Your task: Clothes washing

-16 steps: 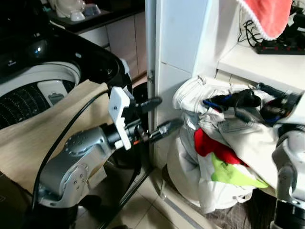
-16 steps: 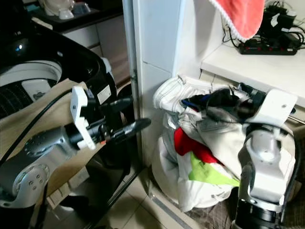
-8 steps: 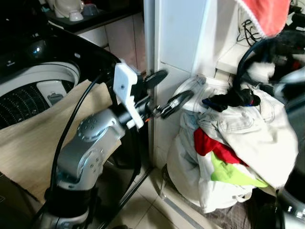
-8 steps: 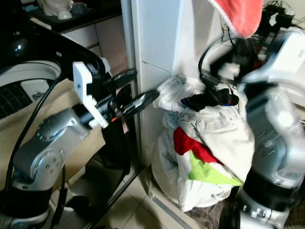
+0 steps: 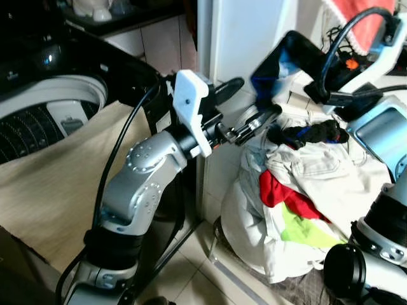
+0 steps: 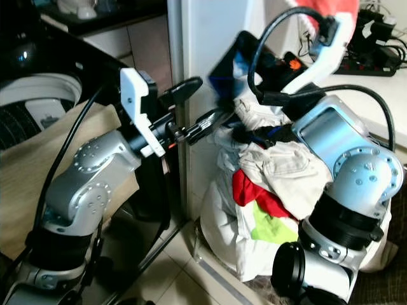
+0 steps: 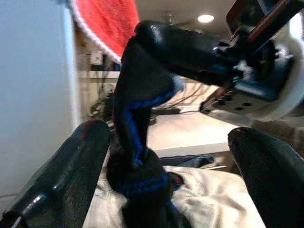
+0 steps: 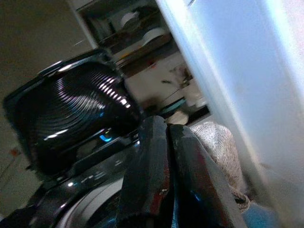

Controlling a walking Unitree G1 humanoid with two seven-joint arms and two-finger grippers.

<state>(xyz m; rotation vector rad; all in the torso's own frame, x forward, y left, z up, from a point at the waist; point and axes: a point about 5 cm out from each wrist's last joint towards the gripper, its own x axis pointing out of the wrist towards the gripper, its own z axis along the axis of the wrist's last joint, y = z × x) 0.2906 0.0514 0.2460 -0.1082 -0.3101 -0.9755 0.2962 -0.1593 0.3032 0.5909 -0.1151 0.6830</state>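
A heap of laundry (image 5: 318, 181), white with red and green pieces, fills a white bag (image 5: 254, 222) beside the white cabinet. My right gripper (image 5: 284, 58) is raised above the heap and shut on a black garment with blue trim (image 7: 142, 118), whose lower end hangs free above the pile (image 5: 311, 133). My left gripper (image 5: 253, 101) is open, its fingers (image 7: 71, 175) on either side of the hanging garment without touching it. The top-loading washing machine (image 5: 54, 111) stands at the left with its drum open.
A beige cloth (image 5: 51, 184) drapes over the machine's front. The white cabinet edge (image 5: 206, 38) rises between machine and laundry. A red towel (image 5: 362, 19) hangs above a shelf with a power strip (image 6: 375, 63). Tiled floor (image 5: 191, 267) lies below.
My right gripper has risen from the pile, pulling the black garment up with it. My left arm has lifted and swung right, bringing its open fingers around the garment.
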